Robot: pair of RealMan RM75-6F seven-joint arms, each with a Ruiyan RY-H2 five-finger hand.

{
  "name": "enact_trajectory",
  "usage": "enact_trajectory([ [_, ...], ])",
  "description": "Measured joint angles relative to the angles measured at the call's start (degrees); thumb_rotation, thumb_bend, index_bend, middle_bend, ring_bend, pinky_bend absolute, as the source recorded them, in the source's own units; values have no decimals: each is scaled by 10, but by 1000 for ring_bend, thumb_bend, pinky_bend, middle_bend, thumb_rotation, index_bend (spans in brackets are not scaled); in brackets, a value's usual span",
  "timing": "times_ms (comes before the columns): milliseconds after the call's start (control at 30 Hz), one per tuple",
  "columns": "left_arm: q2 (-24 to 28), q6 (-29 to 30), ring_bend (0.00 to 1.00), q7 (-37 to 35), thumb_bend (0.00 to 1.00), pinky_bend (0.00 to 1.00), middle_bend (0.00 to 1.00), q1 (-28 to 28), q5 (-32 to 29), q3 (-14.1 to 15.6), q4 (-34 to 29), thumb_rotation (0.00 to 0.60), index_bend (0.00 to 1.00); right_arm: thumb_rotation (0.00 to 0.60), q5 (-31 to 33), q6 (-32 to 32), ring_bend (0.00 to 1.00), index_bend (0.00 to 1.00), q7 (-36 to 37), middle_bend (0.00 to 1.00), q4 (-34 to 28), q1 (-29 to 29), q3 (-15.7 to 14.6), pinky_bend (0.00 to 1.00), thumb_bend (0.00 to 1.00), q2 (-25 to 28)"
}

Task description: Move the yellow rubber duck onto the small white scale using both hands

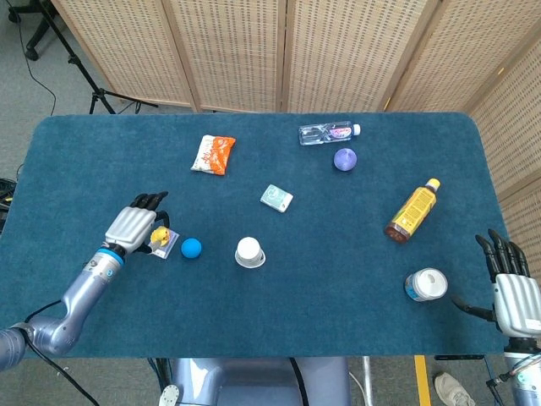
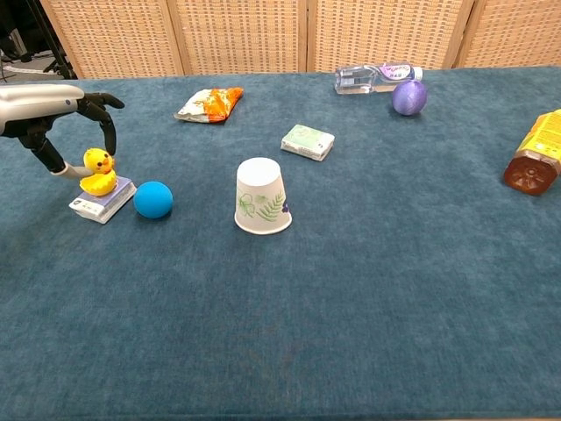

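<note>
The yellow rubber duck (image 2: pixel 98 171) sits upright on the small white scale (image 2: pixel 102 201), which lies flat on the blue desk (image 2: pixel 351 289) near its left side. The left hand (image 2: pixel 54 114) arches over the duck from the left, its fingers (image 2: pixel 103 105) curled down above the duck's head and the thumb reaching in beside its body; whether the hand grips the duck or only touches it cannot be told from either view. In the head view the same hand (image 1: pixel 133 226) leaves most of the scale (image 1: pixel 161 241) and the duck (image 1: pixel 158 234) in view. Just right of the scale, apart from it, rests a blue ball (image 2: pixel 153 199). Further right stands an upside-down white paper cup (image 2: pixel 261 196) with a green leaf print. Behind the cup lies a small pale green packet (image 2: pixel 308 141), and toward the far left edge an orange and white snack bag (image 2: pixel 209 103). At the far side a clear water bottle (image 2: pixel 375 77) lies on its side with a purple ball (image 2: pixel 408 97) just beside it. On the right an orange juice bottle (image 1: pixel 412 211) lies tilted, and nearer the front edge is a small white-lidded tub (image 1: pixel 425 285). The right hand (image 1: pixel 509 283) hangs off the right front corner of the desk, its fingers spread and holding nothing.
</note>
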Motion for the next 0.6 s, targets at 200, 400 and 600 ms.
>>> enact_trajectory([
  [200, -3, -2, 0, -1, 359, 0, 0, 1, -2, 2, 7, 600, 545, 600, 0, 0, 0, 40, 0, 0, -1, 0, 0, 0, 0, 0],
  [400, -7, -5, 0, -3, 359, 0, 0, 3, -8, 3, 21, 600, 545, 600, 0, -3, 0, 40, -1, 0, -2, 0, 0, 0, 0, -1],
  [600, -6, -8, 0, -7, 358, 0, 0, 4, -7, 3, 20, 600, 545, 600, 0, -3, 0, 40, -4, 0, -3, 0, 0, 0, 0, -1],
])
